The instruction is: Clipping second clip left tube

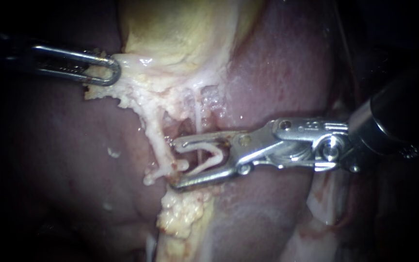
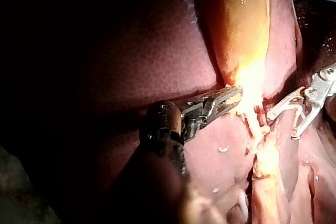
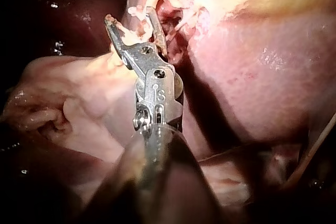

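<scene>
In the endoscope view my left instrument (image 1: 104, 71) comes in from the upper left, its jaws shut on the pale edge of the gallbladder (image 1: 180, 29). From that edge the left tube (image 1: 157, 138), whitish, runs down; a thinner tube (image 1: 199, 114) hangs to its right. My right instrument (image 1: 177, 164) reaches in from the right with its jaws spread wide. They hold a white V-shaped clip (image 1: 204, 156) from both sides. The jaw tips are just to the right of the left tube's lower part. The right wrist view shows the same jaws (image 3: 131, 20) near pale strands.
Dark red liver (image 1: 49, 145) lies on both sides of the tubes. Lumpy yellow fat (image 1: 183, 216) hangs below the right instrument's jaws. In the left wrist view the left instrument (image 2: 231, 99) holds the lit gallbladder edge, with the right instrument (image 2: 287, 116) just beyond it.
</scene>
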You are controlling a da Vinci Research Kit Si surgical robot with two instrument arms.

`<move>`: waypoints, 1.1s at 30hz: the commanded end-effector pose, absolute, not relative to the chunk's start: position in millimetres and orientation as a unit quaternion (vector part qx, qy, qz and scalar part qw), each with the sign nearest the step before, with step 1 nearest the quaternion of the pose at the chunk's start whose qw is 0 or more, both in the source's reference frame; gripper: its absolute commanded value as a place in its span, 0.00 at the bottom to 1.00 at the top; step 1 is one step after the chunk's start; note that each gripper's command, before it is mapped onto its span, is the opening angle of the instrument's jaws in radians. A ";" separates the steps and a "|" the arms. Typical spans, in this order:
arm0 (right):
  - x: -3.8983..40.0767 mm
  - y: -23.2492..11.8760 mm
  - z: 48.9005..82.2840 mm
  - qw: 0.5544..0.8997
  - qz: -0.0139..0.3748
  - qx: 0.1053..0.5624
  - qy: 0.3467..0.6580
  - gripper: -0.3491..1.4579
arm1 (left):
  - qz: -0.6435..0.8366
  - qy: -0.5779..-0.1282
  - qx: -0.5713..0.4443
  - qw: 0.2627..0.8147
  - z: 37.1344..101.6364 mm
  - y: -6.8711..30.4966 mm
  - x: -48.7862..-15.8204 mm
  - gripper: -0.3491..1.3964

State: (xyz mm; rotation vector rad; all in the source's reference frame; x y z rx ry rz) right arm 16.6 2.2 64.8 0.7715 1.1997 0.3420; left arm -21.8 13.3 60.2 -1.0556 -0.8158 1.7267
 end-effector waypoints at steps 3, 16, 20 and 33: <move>16.5 1.9 66.3 0.744 0.157 0.354 0.545 0.45 | 0.702 -0.332 -0.429 0.461 60.2 13.4 -21.8 0.00; 16.6 1.1 71.2 0.718 0.155 0.391 0.555 0.46 | 0.702 -0.332 -0.429 0.461 60.2 13.3 -21.7 0.00; 16.6 1.1 71.9 0.707 0.151 0.400 0.563 0.46 | 0.702 -0.332 -0.429 0.461 60.1 13.3 -21.7 0.00; 18.9 1.3 72.0 0.678 0.134 0.416 0.591 0.45 | 0.702 -0.332 -0.429 0.461 60.1 13.3 -21.7 0.00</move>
